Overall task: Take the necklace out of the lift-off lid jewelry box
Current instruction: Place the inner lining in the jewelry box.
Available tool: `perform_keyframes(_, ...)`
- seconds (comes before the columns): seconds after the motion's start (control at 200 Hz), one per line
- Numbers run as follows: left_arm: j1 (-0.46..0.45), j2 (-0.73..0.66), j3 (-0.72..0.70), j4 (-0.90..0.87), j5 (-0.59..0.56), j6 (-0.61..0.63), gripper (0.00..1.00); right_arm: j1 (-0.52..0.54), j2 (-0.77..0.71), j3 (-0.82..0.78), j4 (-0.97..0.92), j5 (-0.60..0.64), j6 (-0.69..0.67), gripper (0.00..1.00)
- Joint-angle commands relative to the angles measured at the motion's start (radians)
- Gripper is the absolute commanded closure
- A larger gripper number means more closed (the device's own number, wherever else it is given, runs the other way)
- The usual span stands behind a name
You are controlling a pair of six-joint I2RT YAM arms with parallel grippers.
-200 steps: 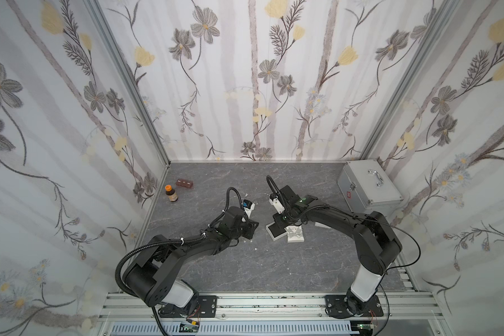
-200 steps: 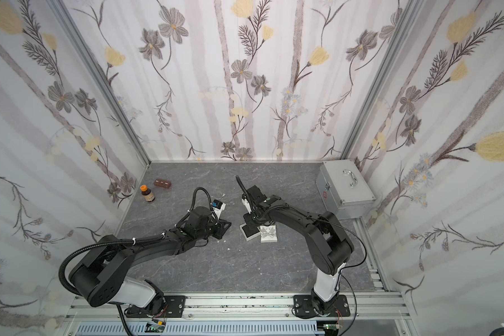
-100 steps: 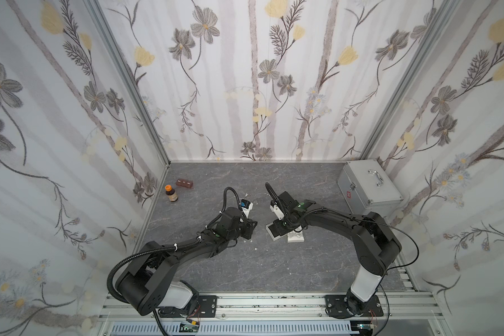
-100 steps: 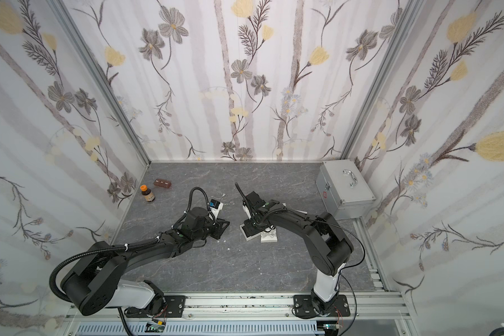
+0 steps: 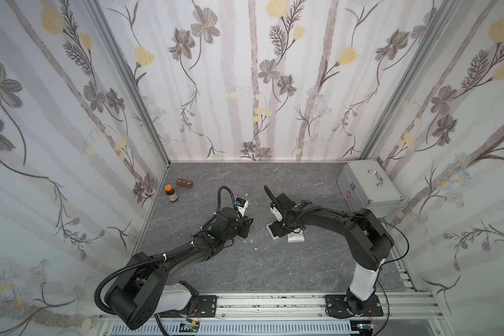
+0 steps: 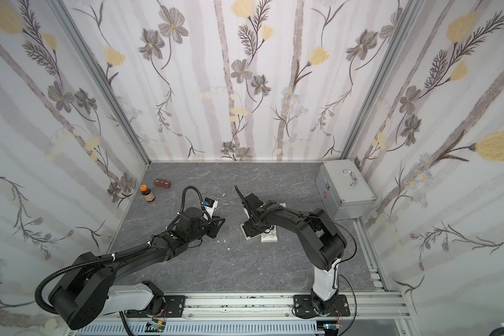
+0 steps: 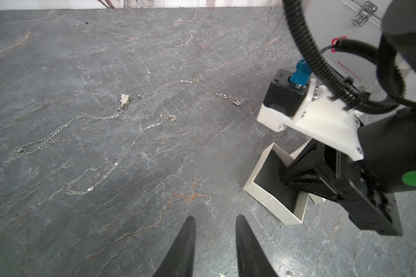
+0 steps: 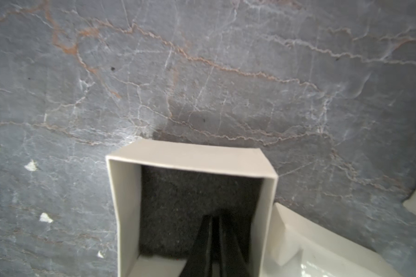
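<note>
The white jewelry box (image 8: 190, 153) stands open on the grey table, lined with black foam. It also shows in both top views (image 5: 271, 232) (image 6: 248, 234). Its lid (image 8: 310, 244) lies right beside it, inside up. My right gripper (image 8: 213, 217) reaches down into the box, jaws shut against the foam; nothing shows between them. No necklace shows in the box, only foam. My left gripper (image 7: 215, 217) hovers low over bare table left of the box (image 7: 274, 206), slightly open and holding nothing.
Three thin silver chains with pendants (image 7: 125, 99) (image 7: 169, 117) (image 7: 235, 102) lie spread on the table behind the left gripper. A silver case (image 5: 367, 186) stands at the back right. A brown bottle (image 5: 171, 193) and a brown block (image 5: 184, 183) sit at the back left.
My right gripper's jaws have closed inside the box. The left gripper has stayed in nearly the same place.
</note>
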Motion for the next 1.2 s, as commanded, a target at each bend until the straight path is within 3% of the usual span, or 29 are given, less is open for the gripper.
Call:
perform_keyframes(0.0, 0.003, -0.012, -0.005, 0.005, -0.018, 0.005, 0.70, -0.002, -0.038, 0.015, 0.025, 0.024, -0.004, 0.90)
perform_keyframes(0.629, 0.007, -0.054, -0.011, -0.025, -0.027, 0.012, 0.69, -0.023, 0.087, 0.103, 0.101, 0.015, -0.028, 0.94)
perform_keyframes(0.979, 0.009, -0.027, -0.007, -0.001, -0.020, 0.010, 0.69, -0.023, 0.049, 0.061, 0.122, -0.001, -0.031, 0.93)
perform_keyframes(1.094, 0.008, -0.028, -0.009, 0.004, -0.019, 0.011, 0.69, -0.026, -0.046, 0.023, 0.164, -0.029, -0.031, 0.79)
perform_keyframes(1.194, 0.009, 0.002, -0.007, 0.015, -0.009, 0.012, 0.68, -0.035, -0.125, -0.006, 0.177, -0.032, -0.019, 0.54)
